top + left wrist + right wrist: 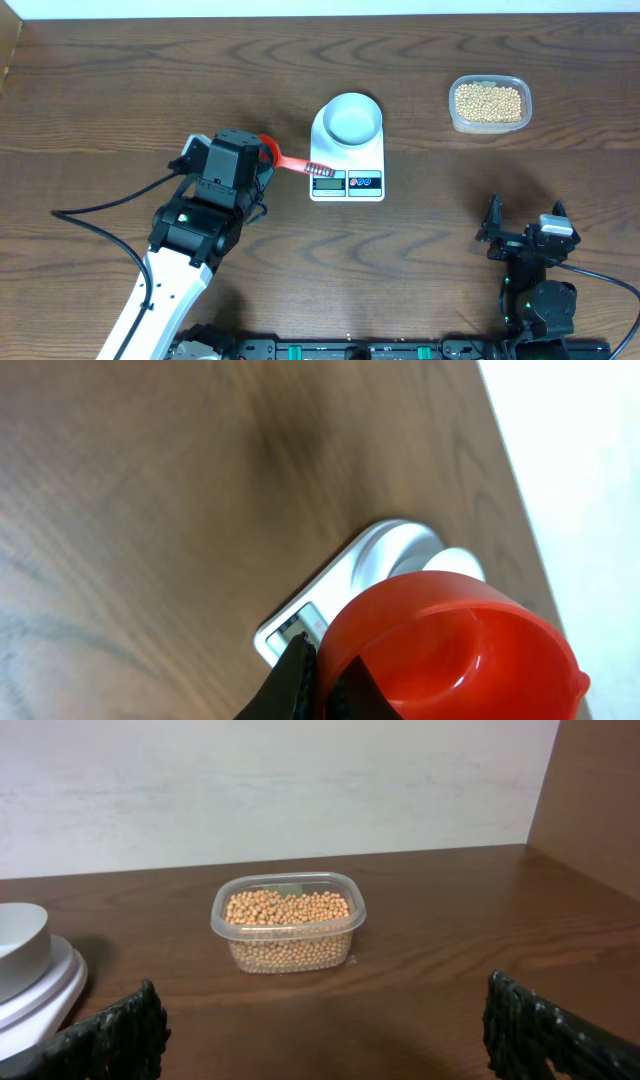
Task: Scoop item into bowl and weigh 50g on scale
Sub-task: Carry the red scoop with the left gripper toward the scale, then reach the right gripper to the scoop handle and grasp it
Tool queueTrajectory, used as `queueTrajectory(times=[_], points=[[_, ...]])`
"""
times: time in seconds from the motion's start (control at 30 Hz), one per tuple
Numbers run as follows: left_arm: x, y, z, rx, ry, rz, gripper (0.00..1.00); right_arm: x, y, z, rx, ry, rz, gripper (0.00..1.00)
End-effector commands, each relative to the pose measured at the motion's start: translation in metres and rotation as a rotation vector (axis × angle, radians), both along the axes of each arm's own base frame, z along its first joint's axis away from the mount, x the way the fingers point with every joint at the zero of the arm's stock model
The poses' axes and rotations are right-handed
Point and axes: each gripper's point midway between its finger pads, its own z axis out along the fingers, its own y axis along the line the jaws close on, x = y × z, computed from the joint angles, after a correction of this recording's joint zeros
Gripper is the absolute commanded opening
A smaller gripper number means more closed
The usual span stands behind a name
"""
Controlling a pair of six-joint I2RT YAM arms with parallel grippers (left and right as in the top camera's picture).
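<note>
**Item 1.** Small round pale blue-grey bowl (352, 120): stands on the flat white digital kitchen scale (347, 160), mid-way along the dark wooden counter (120, 90). It looks empty.

**Item 2.** Small round tan-yellow beans (488, 101): all in the clear rounded-rectangular plastic tub (452, 112), well apart to the scale's right.

**Item 3.** Red plastic scoop (285, 158): just left of the scale, handle pointing at its display, cup empty.

**Item 4.** Left jaws: closed tight, seemingly pinching the scoop's cup wall. Right jaws: spread wide, holding nothing, facing the tub.

**Step, as judged:** the first scoop is not yet taken. The next move calls for the right jaws to come and take the scoop's handle.

**Views:**
- Overhead alone shows both arms and the whole layout.
- Left wrist alone shows the cup's bare inside.
- Right wrist alone shows the tub filled near its rim.
- The display is unreadable in all three.
</note>
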Motion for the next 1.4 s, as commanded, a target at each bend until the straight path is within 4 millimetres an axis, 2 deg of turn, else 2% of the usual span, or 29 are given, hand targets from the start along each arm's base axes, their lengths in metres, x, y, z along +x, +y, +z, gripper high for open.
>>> queueTrajectory(times=[0.0,0.5,0.63,0.73,0.83,1.0,1.2,1.37], points=[[0.013,0.007,0.022,0.046,-0.082,0.020,0.07,-0.001,-0.001,0.000,-0.015,0.001,-0.007,0.99],[0.026,0.015,0.037,0.099,-0.167,0.047,0.07,-0.001,-0.001,0.000,-0.015,0.001,-0.007,0.99],[0.027,0.015,0.038,0.096,-0.174,0.046,0.07,0.000,0.001,0.017,0.000,-0.070,0.001,0.99],[0.027,0.015,0.038,0.096,-0.174,0.046,0.07,0.000,0.020,0.040,0.009,-0.165,0.115,0.99],[0.027,0.015,0.038,0.096,-0.175,0.046,0.07,-0.002,0.034,0.051,0.012,-0.212,0.198,0.99],[0.027,0.015,0.038,0.096,-0.175,0.046,0.07,-0.003,0.034,0.064,0.059,-0.259,0.203,0.99],[0.027,0.014,0.038,0.094,-0.174,0.045,0.07,0.004,0.041,0.068,0.133,-0.209,0.241,0.99],[0.026,0.007,0.037,0.065,-0.166,0.016,0.07,0.017,0.053,0.067,0.208,-0.055,0.291,0.99]])
